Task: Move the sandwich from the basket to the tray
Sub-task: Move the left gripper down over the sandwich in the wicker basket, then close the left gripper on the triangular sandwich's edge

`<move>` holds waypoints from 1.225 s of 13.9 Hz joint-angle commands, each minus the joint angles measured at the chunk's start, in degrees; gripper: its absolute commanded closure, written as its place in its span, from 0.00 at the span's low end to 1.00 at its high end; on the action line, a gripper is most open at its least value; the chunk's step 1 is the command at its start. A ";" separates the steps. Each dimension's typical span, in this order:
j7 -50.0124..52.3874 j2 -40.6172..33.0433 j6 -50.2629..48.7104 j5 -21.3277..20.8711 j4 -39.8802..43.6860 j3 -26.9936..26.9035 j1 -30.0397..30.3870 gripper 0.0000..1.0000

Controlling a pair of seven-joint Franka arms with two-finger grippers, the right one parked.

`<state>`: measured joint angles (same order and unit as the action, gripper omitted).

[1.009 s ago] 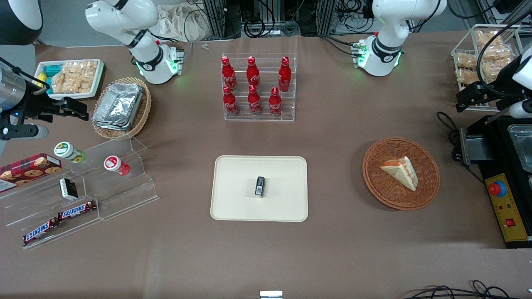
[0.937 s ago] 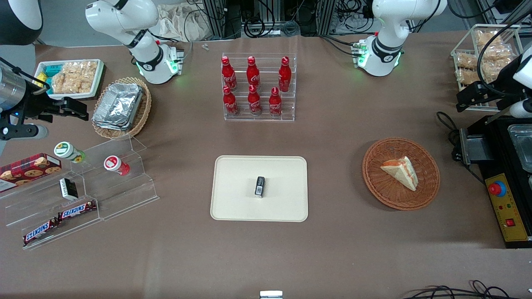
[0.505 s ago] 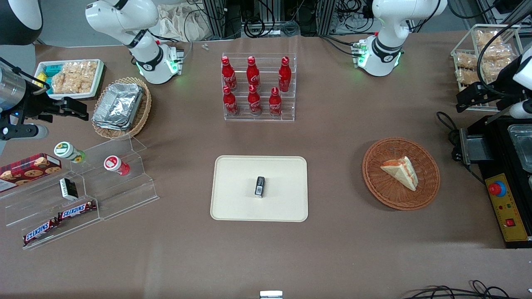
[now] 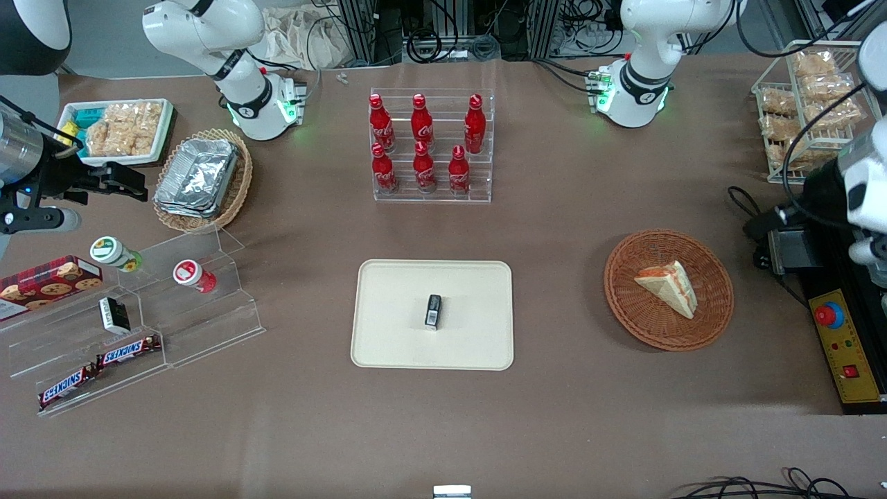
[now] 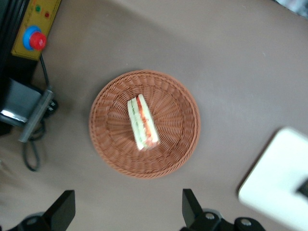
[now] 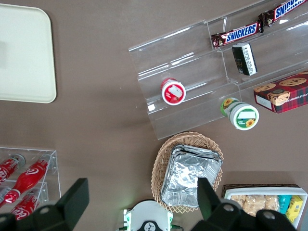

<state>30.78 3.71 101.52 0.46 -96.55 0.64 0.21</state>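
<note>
The sandwich (image 4: 669,285), a pale wedge with a red and green filling, lies in the round reddish-brown basket (image 4: 630,305). In the left wrist view the sandwich (image 5: 142,123) sits near the middle of the basket (image 5: 175,144). The left gripper (image 4: 766,223) hangs above the table beside the basket, toward the working arm's end. It is open, its fingers (image 5: 190,208) wide apart with nothing between them, and the gripper (image 5: 126,211) is clear of the basket rim. The cream tray (image 4: 395,333) lies mid-table with a small black object (image 4: 433,310) on it; a corner of the tray (image 5: 279,183) shows.
A black control box with a red button (image 4: 829,315) and a cable (image 4: 745,201) lie at the working arm's end, close to the gripper. A wire rack of bagged snacks (image 4: 807,104) stands farther from the camera. A rack of cola bottles (image 4: 429,149) stands mid-table.
The left arm has swung away from the snack rack, nearer to the front camera and closer to the basket. The sandwich, basket and tray have not moved.
</note>
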 commanded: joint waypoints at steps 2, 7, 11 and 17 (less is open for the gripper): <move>12.79 5.50 9.47 -0.37 -5.31 -0.46 -0.48 0.00; 17.20 10.88 20.10 -0.37 -12.15 -0.63 -0.48 0.01; 17.47 11.41 29.24 -0.29 -19.71 -0.90 -0.48 0.01; 20.11 14.05 34.89 -0.29 -24.21 -0.90 -0.48 0.01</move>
<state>49.02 18.38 134.41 0.47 -118.79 0.08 0.20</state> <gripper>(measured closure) 0.004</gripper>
